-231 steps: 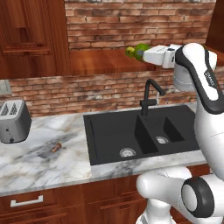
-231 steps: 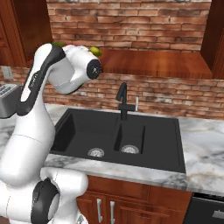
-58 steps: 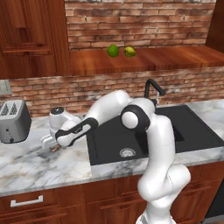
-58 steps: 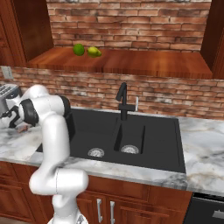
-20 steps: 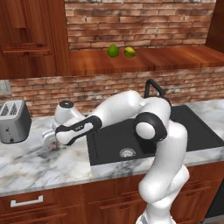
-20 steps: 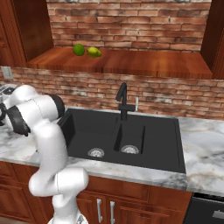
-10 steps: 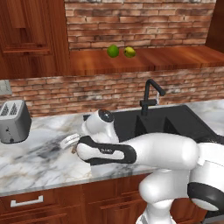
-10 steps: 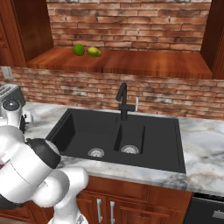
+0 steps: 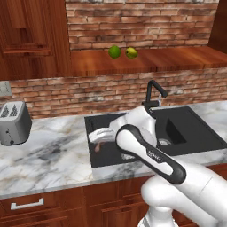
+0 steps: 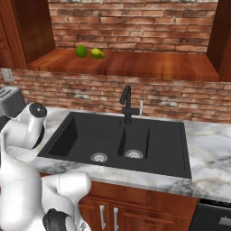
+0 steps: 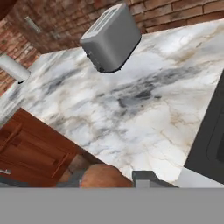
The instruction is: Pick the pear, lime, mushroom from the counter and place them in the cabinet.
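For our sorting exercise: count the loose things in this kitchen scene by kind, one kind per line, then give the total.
Fruit: 2, the lime and the pear, both in the cabinet
Mushroom: 1, the mushroom held in the pincer
Toaster: 1, the toaster on the counter
White cylinder: 1, the cylinder on the counter
Total: 5

We are looking down across the white and grey veined marble counter [image 11: 131, 109], where a grey two-slot metal toaster [image 11: 111, 37] is standing tilted in our picture near the red brick wall [image 11: 87, 13]. At the bottom edge we are seeing a rounded brownish-red and tan lump, the mushroom [image 11: 105, 177], sitting tight against a dark finger tip [image 11: 144, 178], so the grip is closed on it. Reddish-brown wooden cupboard fronts [image 11: 30, 148] are showing below the counter's edge, and the black sink [image 11: 212, 140] is cutting in at the right.
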### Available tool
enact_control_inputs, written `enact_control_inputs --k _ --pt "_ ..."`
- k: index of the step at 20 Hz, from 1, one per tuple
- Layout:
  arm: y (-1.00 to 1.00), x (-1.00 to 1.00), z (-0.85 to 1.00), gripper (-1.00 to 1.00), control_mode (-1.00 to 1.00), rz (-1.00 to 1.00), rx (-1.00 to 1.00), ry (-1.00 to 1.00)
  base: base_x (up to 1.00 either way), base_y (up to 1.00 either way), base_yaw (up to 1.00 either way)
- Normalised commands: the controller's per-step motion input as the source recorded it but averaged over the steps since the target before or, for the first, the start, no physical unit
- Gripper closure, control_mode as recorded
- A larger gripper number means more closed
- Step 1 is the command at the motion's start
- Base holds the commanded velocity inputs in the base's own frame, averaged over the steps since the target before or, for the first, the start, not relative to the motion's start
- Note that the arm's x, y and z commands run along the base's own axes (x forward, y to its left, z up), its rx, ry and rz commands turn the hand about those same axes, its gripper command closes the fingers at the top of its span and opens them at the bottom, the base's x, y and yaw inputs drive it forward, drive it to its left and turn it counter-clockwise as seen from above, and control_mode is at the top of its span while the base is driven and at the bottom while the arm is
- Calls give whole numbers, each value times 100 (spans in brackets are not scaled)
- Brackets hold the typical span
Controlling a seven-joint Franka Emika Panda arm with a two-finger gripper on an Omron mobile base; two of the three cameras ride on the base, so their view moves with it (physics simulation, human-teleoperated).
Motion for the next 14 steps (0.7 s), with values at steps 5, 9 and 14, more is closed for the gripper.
enact_control_inputs --k 5,9,14 --pt "-56 -59 100 100 -100 -8 0 28 0 0 0" --pt "-54 -51 100 100 -100 -11 -2 26 0 0 0" --pt "-84 -43 100 100 -100 -16 -9 17 0 0 0"
